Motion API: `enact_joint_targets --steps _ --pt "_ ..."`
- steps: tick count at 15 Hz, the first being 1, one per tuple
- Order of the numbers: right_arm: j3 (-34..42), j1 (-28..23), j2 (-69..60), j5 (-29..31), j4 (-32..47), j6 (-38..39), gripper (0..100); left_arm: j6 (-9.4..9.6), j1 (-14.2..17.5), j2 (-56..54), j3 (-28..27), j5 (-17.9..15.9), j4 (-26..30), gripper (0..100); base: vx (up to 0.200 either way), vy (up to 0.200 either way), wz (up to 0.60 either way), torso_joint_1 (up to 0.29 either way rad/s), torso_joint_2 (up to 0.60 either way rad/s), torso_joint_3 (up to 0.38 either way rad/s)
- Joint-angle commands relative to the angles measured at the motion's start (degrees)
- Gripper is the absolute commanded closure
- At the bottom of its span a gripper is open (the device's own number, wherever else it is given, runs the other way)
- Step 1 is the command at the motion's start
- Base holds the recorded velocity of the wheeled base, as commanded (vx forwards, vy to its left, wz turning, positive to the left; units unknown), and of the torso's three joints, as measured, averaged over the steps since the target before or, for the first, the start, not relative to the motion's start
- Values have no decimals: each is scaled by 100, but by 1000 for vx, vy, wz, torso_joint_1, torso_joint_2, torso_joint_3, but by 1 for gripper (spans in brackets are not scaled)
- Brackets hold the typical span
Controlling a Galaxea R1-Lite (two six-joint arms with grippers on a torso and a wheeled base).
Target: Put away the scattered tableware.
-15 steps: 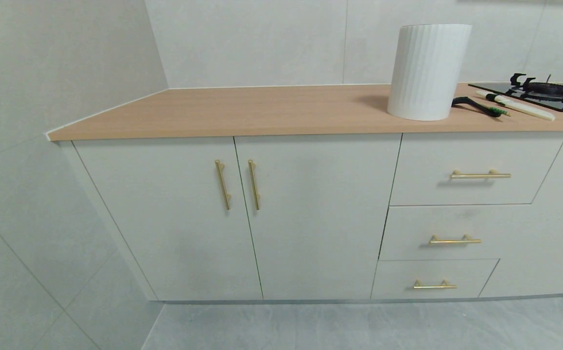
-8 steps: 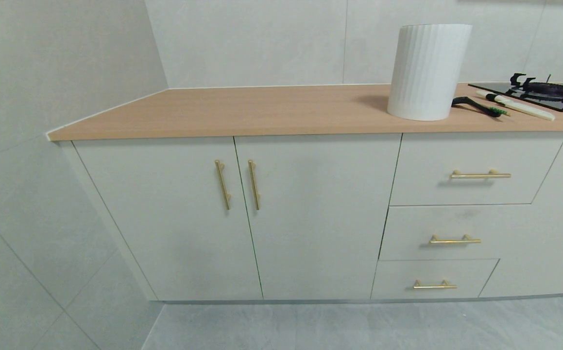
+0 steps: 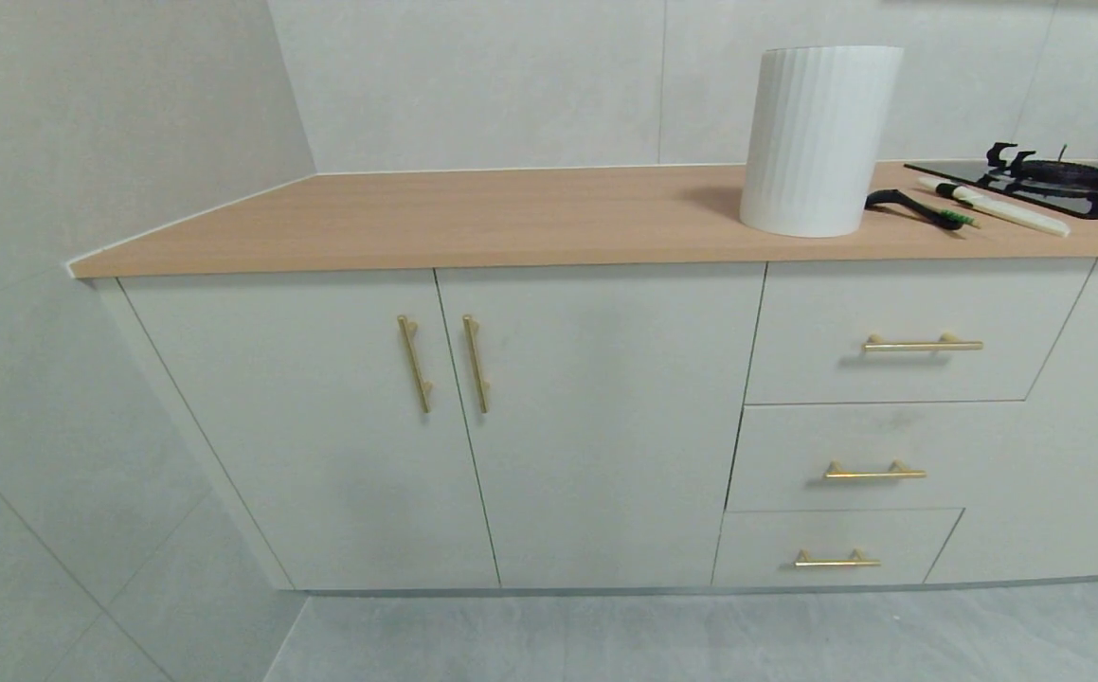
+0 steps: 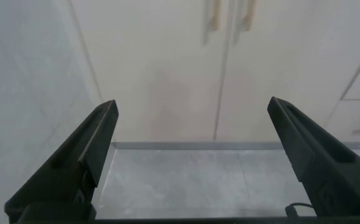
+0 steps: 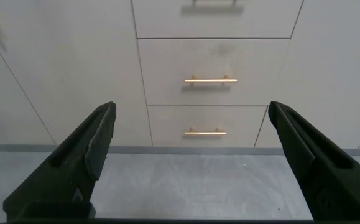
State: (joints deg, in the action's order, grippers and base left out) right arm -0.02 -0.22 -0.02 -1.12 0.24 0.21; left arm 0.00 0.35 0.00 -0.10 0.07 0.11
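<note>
Counter: wooden worktop (image 3: 416,218) is carrying a ribbed canister (image 3: 819,142) — utensils (image 3: 1003,208) lying beside it.
Left gripper (image 4: 192,107): I'm seeing fingers apart, facing cabinet doors (image 4: 167,74).
Right gripper (image 5: 192,109): fingers apart, facing drawers (image 5: 211,62).

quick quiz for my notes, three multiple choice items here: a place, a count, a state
1. Where does the white ribbed canister stand? A) on the floor B) on the countertop C) in a drawer
2. How many drawers have gold handles? A) one B) three C) five
3. How is the left pincer? A) open B) shut on a spoon C) shut on a handle
B: its base rests on the countertop. B: three stacked fronts. A: wide gap, nothing held.
</note>
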Motion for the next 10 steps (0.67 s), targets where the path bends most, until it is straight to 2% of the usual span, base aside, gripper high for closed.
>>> enact_joint_targets --steps 1,10 --pt "-6 -4 11 -2 2 -3 0 0 0 9 1 1 7 0 0 -200 0 2 2 -2" --pt "-6 -4 11 -2 2 6 0 0 0 9 1 1 7 0 0 -200 0 3 2 3"
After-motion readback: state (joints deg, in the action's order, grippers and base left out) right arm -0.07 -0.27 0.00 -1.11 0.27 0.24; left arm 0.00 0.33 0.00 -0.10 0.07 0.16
